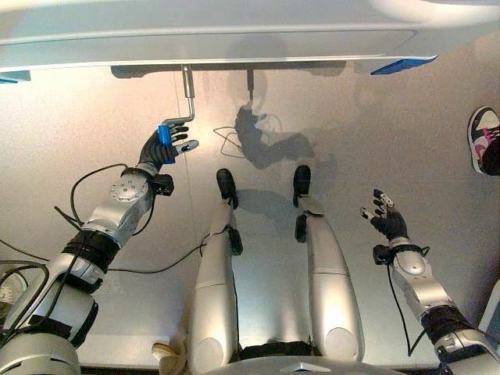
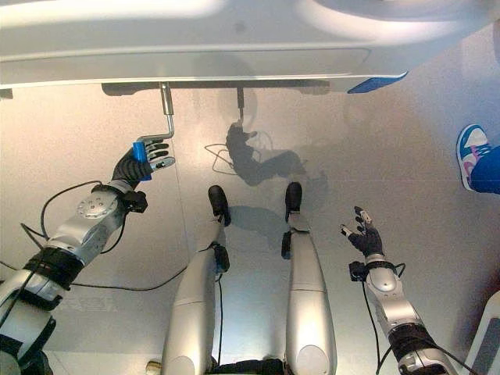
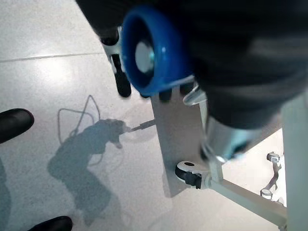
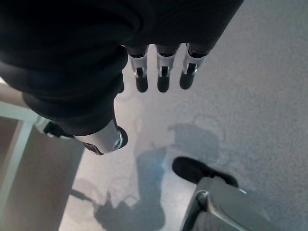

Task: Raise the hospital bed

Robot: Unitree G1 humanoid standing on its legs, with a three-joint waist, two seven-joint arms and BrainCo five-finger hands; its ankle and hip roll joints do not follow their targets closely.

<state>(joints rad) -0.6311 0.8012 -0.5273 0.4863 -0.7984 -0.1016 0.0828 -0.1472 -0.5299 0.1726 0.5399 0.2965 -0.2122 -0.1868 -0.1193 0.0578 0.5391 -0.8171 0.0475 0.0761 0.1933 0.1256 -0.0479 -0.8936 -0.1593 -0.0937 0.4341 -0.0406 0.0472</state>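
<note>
1. Already the left hand [image 1: 166,147] is closing its fingers round the blue grip [image 1: 163,135] of the crank [image 1: 187,98], which hangs from the hospital bed [image 1: 234,35] edge straight ahead of it.
2. Crank shaft runs toward the bed; the grip juts sideways.
3. Right hand [image 1: 385,216] hovers well apart over the floor, fingers spread, empty.

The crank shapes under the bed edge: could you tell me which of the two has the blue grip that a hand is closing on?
The left one, bent out and down to its blue grip, which the left hand is closing on. The other, nearer the middle, is only the crank's shadow on the floor.
</note>
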